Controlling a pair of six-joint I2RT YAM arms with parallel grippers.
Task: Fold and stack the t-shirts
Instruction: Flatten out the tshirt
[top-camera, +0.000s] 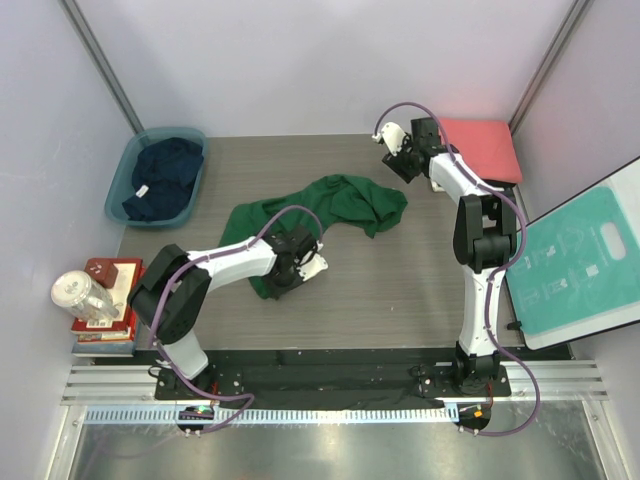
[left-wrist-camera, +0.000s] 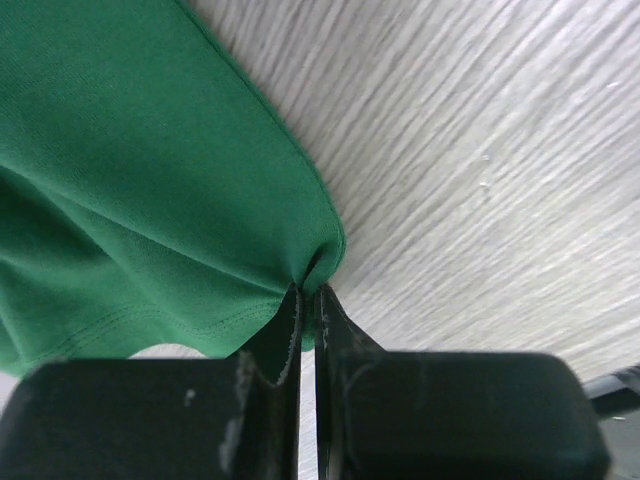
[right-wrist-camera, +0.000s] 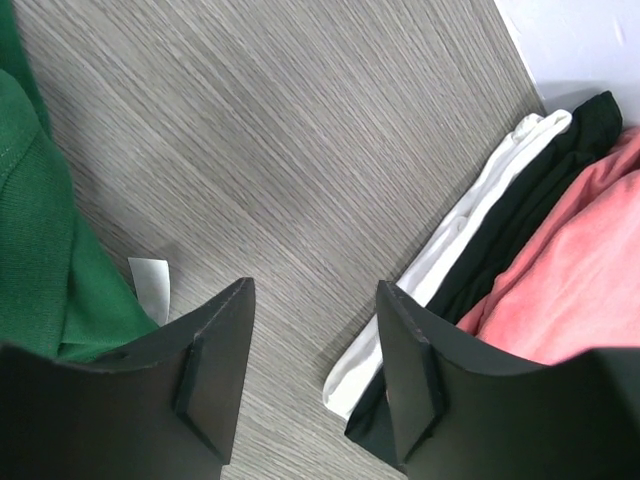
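Left pincer (left-wrist-camera: 305, 300): closed, its tips nipping a bunched fold at the hemmed edge of the green tee (left-wrist-camera: 130, 170). The fingers themselves hide how much cloth lies between the tips. Seen from above, this pincer sits at the near-left end of the tee, and the arm covers part of the cloth there. The tee lies crumpled and unfolded across the middle of the worktop (top-camera: 400, 290), running from that end toward the far right.

Right pincer (right-wrist-camera: 312, 300): open and holding nothing, its jaws apart above bare worktop. To one side of it is a fold of the green tee with a white tag (right-wrist-camera: 152, 285); any print on the tag cannot be read. To the other side is a folded stack: white tee (right-wrist-camera: 450, 250), black tee (right-wrist-camera: 520, 200) and coral tee (right-wrist-camera: 580, 280). Only their edges show, and the coral one is cut off by the frame. From above only the coral top shows, at the far right corner, partly behind the arm.

Far left: navy tee (top-camera: 160, 175), crumpled inside a tub (top-camera: 118, 185). Right edge: board (top-camera: 580, 260), cut off by the frame. Near left: jar (top-camera: 85, 295) on books (top-camera: 112, 272), titles illegible.
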